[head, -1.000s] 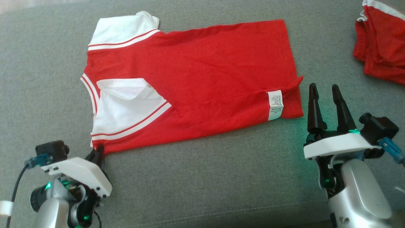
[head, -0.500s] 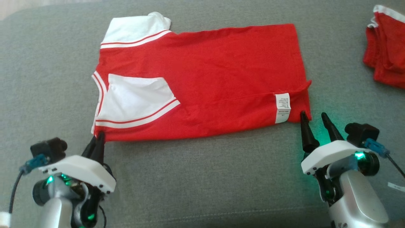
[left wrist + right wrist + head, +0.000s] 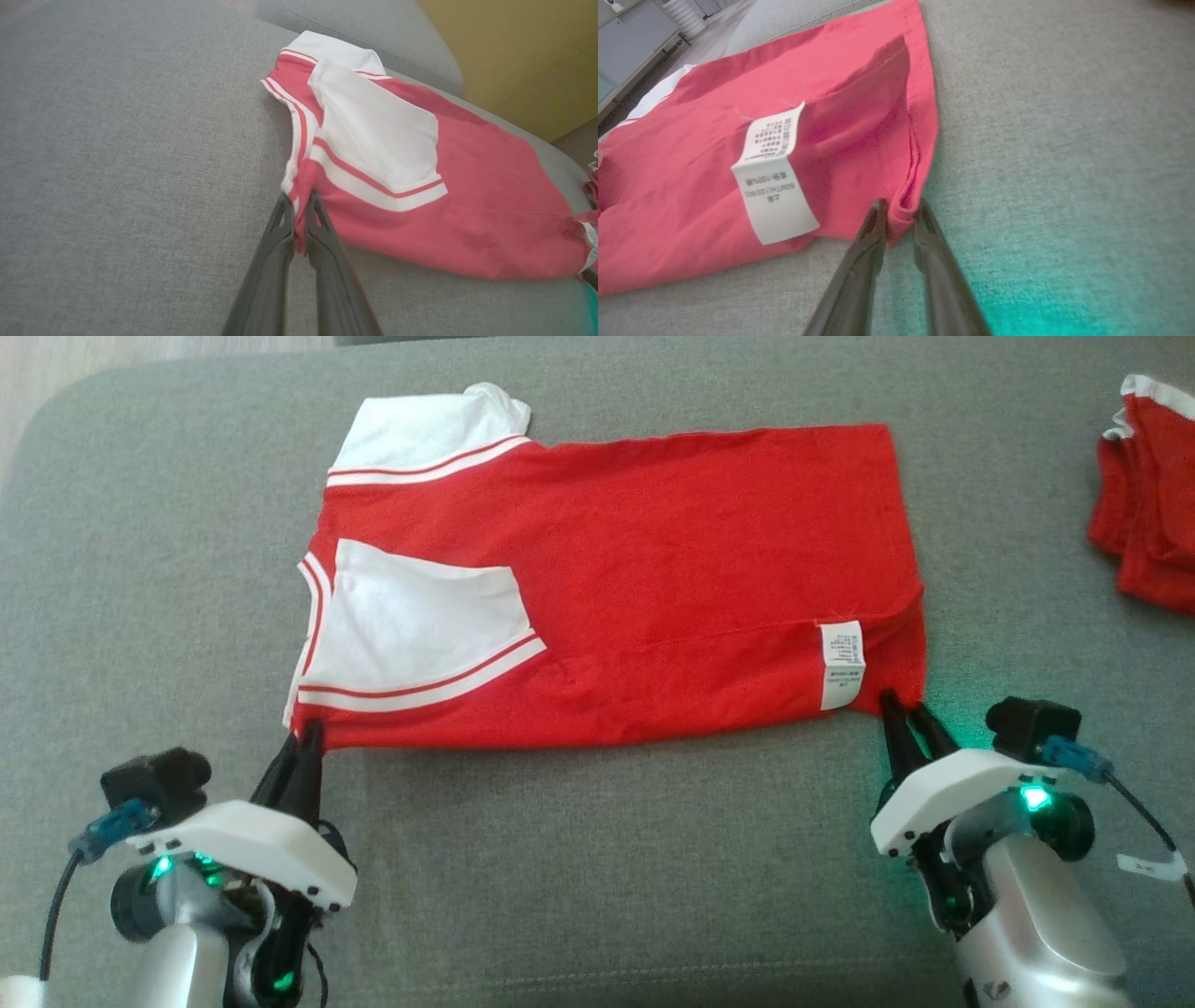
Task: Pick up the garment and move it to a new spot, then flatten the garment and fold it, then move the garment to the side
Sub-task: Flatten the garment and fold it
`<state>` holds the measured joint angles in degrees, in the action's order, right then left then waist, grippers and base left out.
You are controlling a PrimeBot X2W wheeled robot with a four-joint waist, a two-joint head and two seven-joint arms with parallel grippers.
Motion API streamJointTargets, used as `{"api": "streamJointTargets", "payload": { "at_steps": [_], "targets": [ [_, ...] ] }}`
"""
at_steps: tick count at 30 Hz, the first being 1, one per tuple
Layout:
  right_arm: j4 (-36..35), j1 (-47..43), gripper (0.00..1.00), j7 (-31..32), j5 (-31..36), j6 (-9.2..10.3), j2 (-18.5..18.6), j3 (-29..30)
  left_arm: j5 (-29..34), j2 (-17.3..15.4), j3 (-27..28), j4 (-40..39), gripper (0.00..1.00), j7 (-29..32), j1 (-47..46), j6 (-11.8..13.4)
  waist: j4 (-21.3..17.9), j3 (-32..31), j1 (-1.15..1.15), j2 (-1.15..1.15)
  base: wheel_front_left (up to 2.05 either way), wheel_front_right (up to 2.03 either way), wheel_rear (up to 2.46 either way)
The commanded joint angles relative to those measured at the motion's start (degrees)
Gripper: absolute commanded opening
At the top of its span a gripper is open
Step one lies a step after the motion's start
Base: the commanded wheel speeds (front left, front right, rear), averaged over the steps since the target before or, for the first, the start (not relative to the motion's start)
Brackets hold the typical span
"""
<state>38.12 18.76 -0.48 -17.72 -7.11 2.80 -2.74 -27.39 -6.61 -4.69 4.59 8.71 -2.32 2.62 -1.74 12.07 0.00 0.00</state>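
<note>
Head view: the red garment [image 3: 653, 569] lies flat on the grey sofa [image 3: 607, 859], its white sleeves toward the robot's left. Another red cloth [image 3: 1153, 523] sits well apart at the far right.

Left wrist view: the left gripper [image 3: 299, 205] is pinched narrow on the garment's near left corner.

Right wrist view: the right gripper [image 3: 899, 210] is narrow, clamping the hem corner just beside the white care label [image 3: 773, 186].

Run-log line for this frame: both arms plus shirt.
left gripper: pinching near shoulder corner of shirt | right gripper: pinching near hem corner | shirt: flat on cushion, near sleeve folded in
</note>
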Motion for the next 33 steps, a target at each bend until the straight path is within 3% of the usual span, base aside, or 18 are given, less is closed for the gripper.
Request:
{"api": "streamJointTargets", "payload": {
  "at_steps": [1,2,11,25,33],
  "targets": [
    [-0.72,1.08,0.04,-0.27,-0.64,-0.37,0.08,-1.91,-0.61,-0.53,2.04,-2.30,0.00,-0.89,-0.65,0.47,-0.17,-0.44,0.00,0.00,0.00,0.00,0.00],
    [-0.75,1.11,0.00,-0.68,-0.71,-0.37,0.08,-1.86,-0.61,-0.56,2.07,-2.42,0.00,-1.10,-0.64,0.46,-0.25,-0.65,0.00,0.00,0.00,0.00,0.00],
    [-7.81,-3.02,0.00,-2.04,0.41,-0.37,0.08,1.52,-0.50,-1.38,2.00,-6.07,0.00,-1.73,1.42,0.26,-0.63,-3.00,0.00,0.00,0.00,0.00,0.00],
    [-31.98,-24.31,0.00,10.76,0.76,-0.37,0.08,6.94,-1.74,0.02,-0.84,-14.44,0.00,0.71,15.76,1.81,-0.17,-4.60,0.00,0.00,0.00,0.00,0.00],
    [-31.57,-26.84,0.00,12.52,-0.80,-0.37,0.08,8.38,-2.21,0.77,-1.85,-7.67,0.00,-0.35,15.19,1.93,-0.34,-4.29,0.00,0.00,0.00,0.00,0.00]
  ]
}}
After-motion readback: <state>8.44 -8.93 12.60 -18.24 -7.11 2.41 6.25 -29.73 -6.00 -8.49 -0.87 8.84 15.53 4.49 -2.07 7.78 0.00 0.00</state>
